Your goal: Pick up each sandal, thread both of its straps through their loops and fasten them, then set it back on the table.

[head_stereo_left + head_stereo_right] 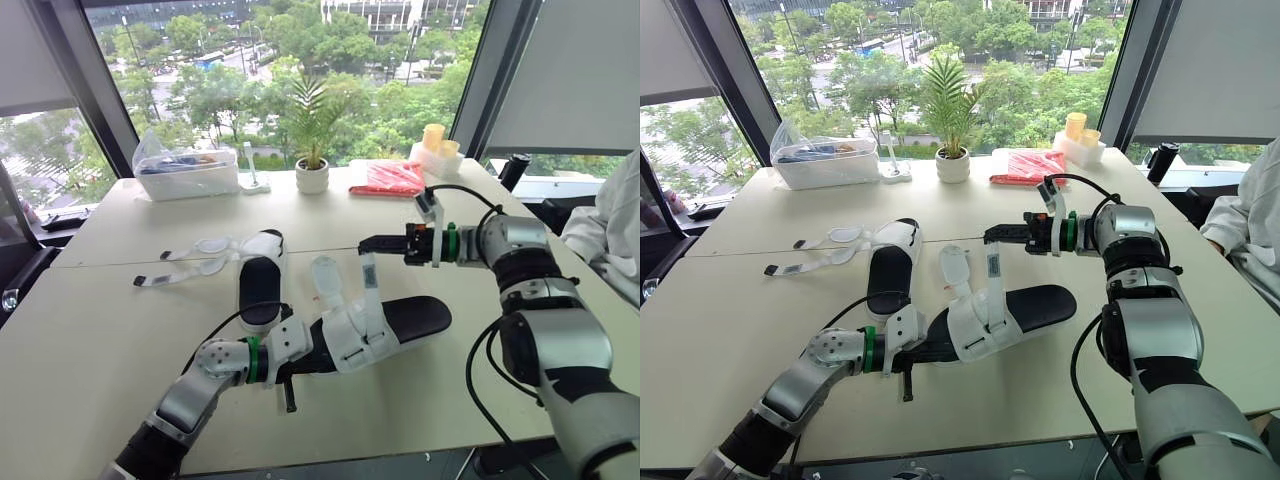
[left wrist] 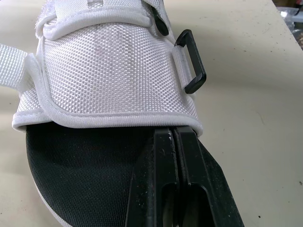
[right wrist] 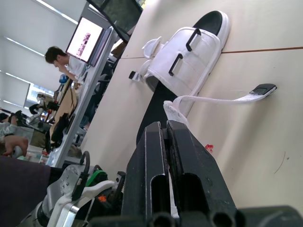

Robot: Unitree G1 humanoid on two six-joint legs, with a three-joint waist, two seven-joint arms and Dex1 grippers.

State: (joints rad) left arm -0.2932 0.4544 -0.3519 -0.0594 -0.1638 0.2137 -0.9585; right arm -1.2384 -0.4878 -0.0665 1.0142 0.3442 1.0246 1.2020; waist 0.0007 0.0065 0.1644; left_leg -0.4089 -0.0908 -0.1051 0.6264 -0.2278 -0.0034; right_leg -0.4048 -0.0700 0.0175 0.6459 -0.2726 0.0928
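Straps (image 1: pixel 190 265) of a white fabric sandal with a black footbed (image 1: pixel 258 288) lie loose and flat on the pale desk (image 1: pixel 90 340), well to the left of the left jaws. That sandal itself rests just beyond them.

The left jaws sit at the toe end of a second white-and-black sandal (image 1: pixel 405 318). It lies on the desk between the two jaws, heel toward the right ones. The left wrist view supplies what the head views leave vague. The black fingers (image 2: pixel 163 189) are pressed together with only a hairline seam, and they lie over the footbed with their tips tucked under the hem of the woven white upper. Whether they pinch that hem I cannot tell. That view also gives a black rectangular loop (image 2: pixel 191 61) on the upper's side, unthreaded.

Two straps rise from this sandal. One is translucent-tipped (image 1: pixel 325 280). The other, a white strap with a dark end (image 1: pixel 370 285), stands nearer the right jaws with its end between their tips.

The right jaws hover above the desk, pointing toward the left jaws. The right wrist view shows their fingers (image 3: pixel 182 156) closed flat against each other with the white strap visible between them. It adds the first sandal's black loops (image 3: pixel 176 64) and, past the desk edge, a monitor (image 3: pixel 87 35) and a person (image 3: pixel 64 64).

Beyond the right jaws stand a potted palm (image 1: pixel 312 150) and a red packet (image 1: pixel 390 178).
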